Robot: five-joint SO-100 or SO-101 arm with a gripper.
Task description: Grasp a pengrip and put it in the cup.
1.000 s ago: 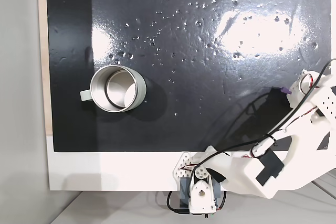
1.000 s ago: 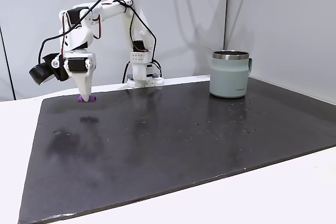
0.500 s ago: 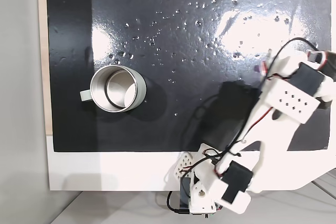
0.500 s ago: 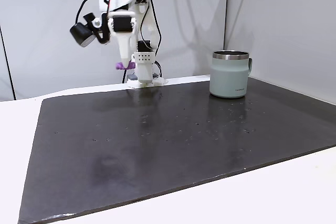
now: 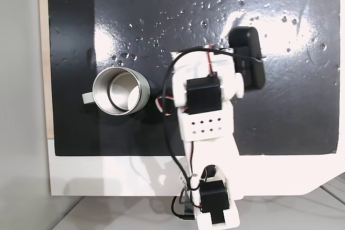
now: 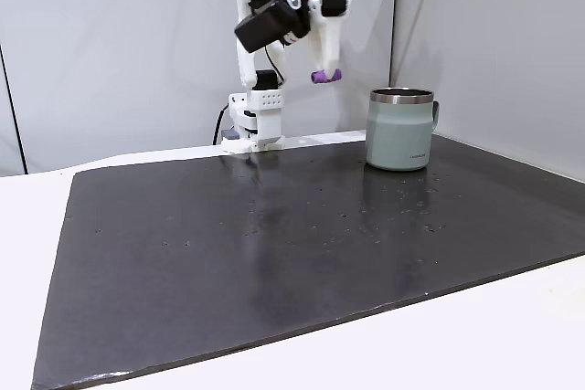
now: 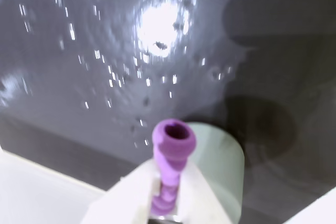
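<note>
Fingers of the gripper (image 7: 167, 203) are pinching the pengrip (image 7: 172, 150) between them, and in the wrist view we see its ribbed purple body clamped low while the open, round end sticks out well past the white fingertips. In a fixed view from the side, we carry the pengrip (image 6: 325, 76) high in the air, at about the height of the cup's steel rim or a little above, with the gripper (image 6: 324, 68) hanging to the left of the cup (image 6: 400, 129) and clearly apart from it. From above, the arm's white body covers the fingers, and the cup (image 5: 119, 91) stands on the black mat (image 5: 161, 14) to the left of the arm, its mouth open and nothing inside that we can make out. We judge the step in hand to be the carry to the cup. To do it well we should keep the pinch firm, since the part looks soft and only a short length is held, keep our height so the fingertips clear the rim, bring the protruding end over the middle of the mouth and away from the handle side, and let go only once centred there.
</note>
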